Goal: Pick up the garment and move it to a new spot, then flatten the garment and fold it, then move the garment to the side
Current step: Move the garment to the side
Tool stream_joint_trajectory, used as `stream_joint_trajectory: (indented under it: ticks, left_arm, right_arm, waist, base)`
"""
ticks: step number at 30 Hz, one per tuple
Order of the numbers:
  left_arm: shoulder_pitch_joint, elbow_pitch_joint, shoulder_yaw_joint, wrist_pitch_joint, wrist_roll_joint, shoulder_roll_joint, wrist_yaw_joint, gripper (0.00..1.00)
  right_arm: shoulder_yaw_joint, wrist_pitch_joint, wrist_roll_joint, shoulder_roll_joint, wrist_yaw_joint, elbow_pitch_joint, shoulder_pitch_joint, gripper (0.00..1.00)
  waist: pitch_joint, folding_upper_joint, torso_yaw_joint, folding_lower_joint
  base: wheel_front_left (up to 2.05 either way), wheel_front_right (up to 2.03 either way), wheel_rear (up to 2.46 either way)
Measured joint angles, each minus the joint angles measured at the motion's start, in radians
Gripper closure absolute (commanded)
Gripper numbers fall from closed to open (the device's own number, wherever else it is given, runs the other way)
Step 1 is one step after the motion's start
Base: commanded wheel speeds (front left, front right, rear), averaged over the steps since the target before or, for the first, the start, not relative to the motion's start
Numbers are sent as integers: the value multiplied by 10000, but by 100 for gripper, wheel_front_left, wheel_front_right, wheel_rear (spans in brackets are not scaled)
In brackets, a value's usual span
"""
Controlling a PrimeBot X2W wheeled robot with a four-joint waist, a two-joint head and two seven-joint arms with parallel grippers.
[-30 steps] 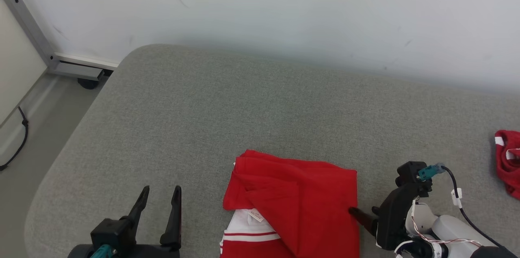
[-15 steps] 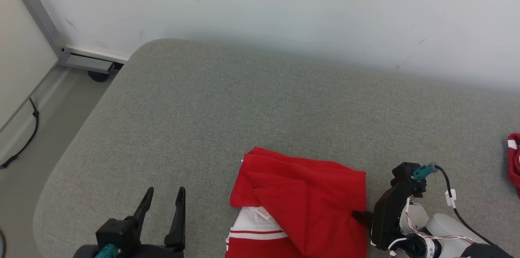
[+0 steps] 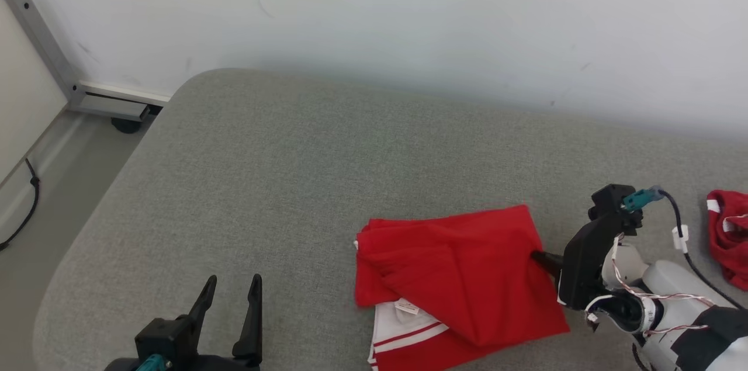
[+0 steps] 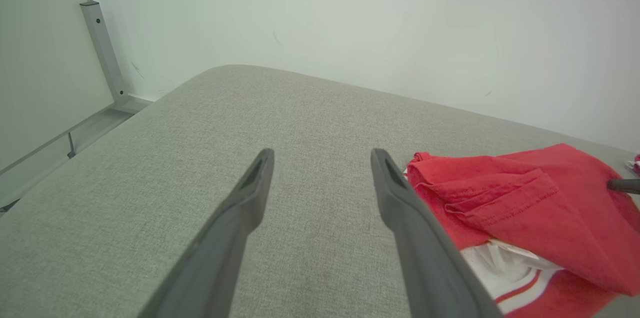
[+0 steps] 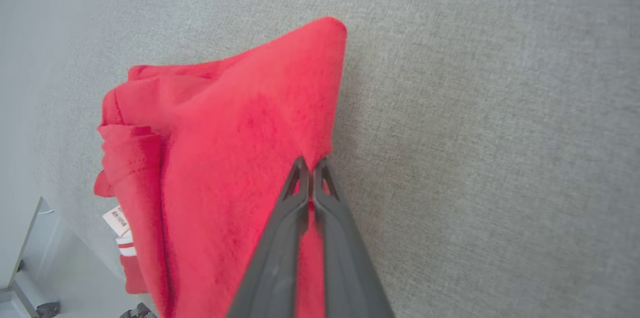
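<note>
A folded red garment (image 3: 461,271) with white trim and a small label lies on the grey cushioned surface (image 3: 292,172), right of centre. My right gripper (image 3: 534,255) is shut on the garment's right edge; the right wrist view shows the two fingers pinched together on the red cloth (image 5: 240,157) at its edge (image 5: 311,168). My left gripper (image 3: 232,289) stands open at the lower left, fingers apart over bare grey fabric, with the garment (image 4: 525,208) off to its right. Between the left fingers (image 4: 252,193) there is nothing.
A second red and white cloth (image 3: 727,236) lies at the far right edge of the surface. A white wall runs behind. At the left, the surface's rounded edge drops to a floor with a metal frame (image 3: 87,96) and a black cable (image 3: 23,207).
The right gripper has dragged the garment's right edge up and to the right; the garment has swung round and shifted right. The head view itself also shifted. The left gripper stays open.
</note>
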Motion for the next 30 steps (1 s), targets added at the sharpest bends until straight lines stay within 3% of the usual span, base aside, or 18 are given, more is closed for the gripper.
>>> stream_joint_trajectory:
  ticks: [15, 30]
  left_arm:
    - [85, -165, 75, -79, -207, 23, 0, 0]
    - [35, -215, 128, -140, -261, 6, 0, 0]
  right_arm:
    - [-192, 261, -589, -1168, 211, -194, -1873, 100]
    - [-466, 546, -723, -1695, 245, -75, -2877, 100]
  waist:
    - [62, 0, -747, 0]
    - [361, 0, -1770, 0]
  base:
    - [0, 0, 0]
    - [0, 0, 0]
